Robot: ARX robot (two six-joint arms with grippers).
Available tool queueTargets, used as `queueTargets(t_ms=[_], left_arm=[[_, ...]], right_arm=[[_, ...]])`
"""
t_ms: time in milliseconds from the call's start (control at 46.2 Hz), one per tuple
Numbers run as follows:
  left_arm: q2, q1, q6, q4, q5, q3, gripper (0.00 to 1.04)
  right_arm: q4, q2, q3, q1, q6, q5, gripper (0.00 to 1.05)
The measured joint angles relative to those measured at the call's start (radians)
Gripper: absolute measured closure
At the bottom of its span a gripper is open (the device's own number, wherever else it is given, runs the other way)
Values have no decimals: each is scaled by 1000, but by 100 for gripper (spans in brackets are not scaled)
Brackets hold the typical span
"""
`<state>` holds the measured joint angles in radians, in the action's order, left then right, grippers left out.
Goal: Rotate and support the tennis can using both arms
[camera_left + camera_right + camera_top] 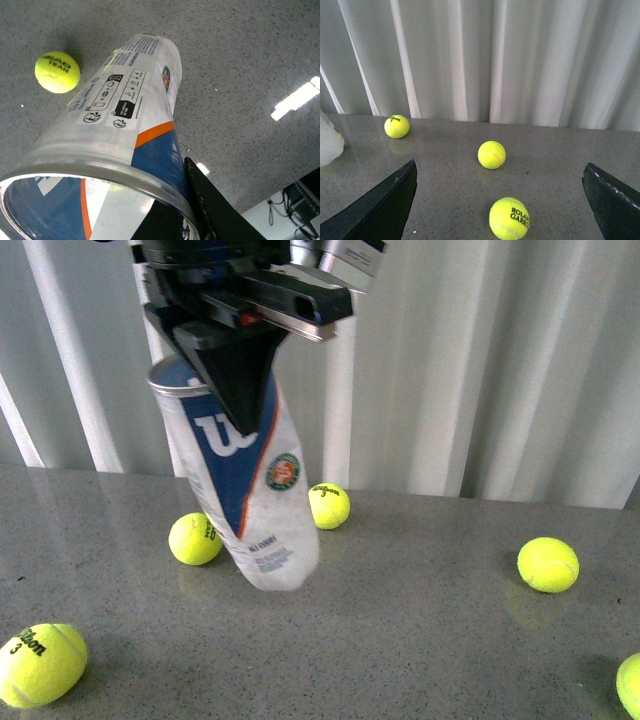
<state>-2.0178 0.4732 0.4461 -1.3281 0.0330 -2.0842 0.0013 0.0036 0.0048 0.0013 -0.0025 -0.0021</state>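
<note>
Your left gripper point(238, 400) is pinched onto the tennis can point(245, 490) right at its open mouth, one black finger point(210, 210) pressed flat down the outside of the label. The other finger shows only in part, inside the mouth, so you can't see how deep that bite goes. Your right gripper point(500, 167) hangs well apart from the can, spread wide with nothing in it.

The can hangs tilted, metal rim up, clear closed end down by the table point(420, 640). Whether it touches or just clears, I can't tell.

Look down the mouth: no balls show inside, so it reads as empty. Expect it to be very light, with a thin, slick wall that dents under a hard squeeze. The rim and the closed base look like the stiff parts. For support, I'd bring the right jaws to the lower end, below the round badge point(283, 471), and close softly.

One tennis ball point(195, 538) sits just beside the can's base, another point(329, 505) just behind it, and a third point(547, 564) well clear.
</note>
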Motion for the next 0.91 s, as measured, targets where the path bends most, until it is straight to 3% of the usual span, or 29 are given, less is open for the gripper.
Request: queueTargets(t_ms=[324, 908], left_arm=[[-72, 131, 48, 18, -34, 27, 101], [-178, 132, 72, 106, -29, 51, 101]], right_arm=[[0, 0, 0, 0, 0, 0, 7], [0, 0, 0, 0, 0, 0, 7]])
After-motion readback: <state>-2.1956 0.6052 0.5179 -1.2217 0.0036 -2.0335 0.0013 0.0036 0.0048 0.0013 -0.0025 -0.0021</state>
